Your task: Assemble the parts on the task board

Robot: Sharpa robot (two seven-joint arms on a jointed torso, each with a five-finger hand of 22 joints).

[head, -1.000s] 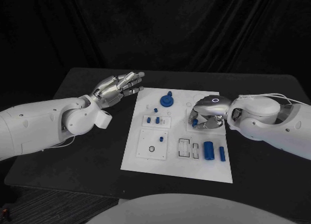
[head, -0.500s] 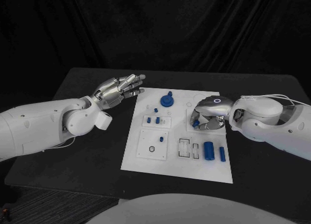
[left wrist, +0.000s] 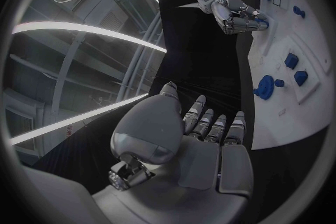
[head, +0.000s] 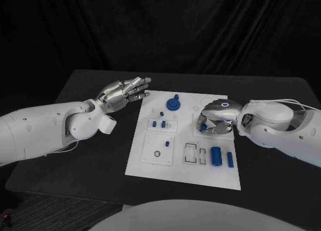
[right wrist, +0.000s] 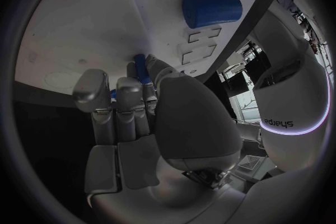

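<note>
head: left hand (head: 122, 91) raised, fingers apart, holding nothing – likely parked off task board (head: 174, 166) on tabletop (head: 84, 159) | L wrist: blue parts (left wrist: 292, 60) on board | R wrist: right hand (right wrist: 140, 123) pinches small blue part (right wrist: 141, 67) low over board – prob. seating it

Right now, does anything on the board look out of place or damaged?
Nothing stands out. The task board lies flat, blue parts sit tidily on it, and the right robot hand holds a small blue part. The left robot hand hovers beside the board.
</note>
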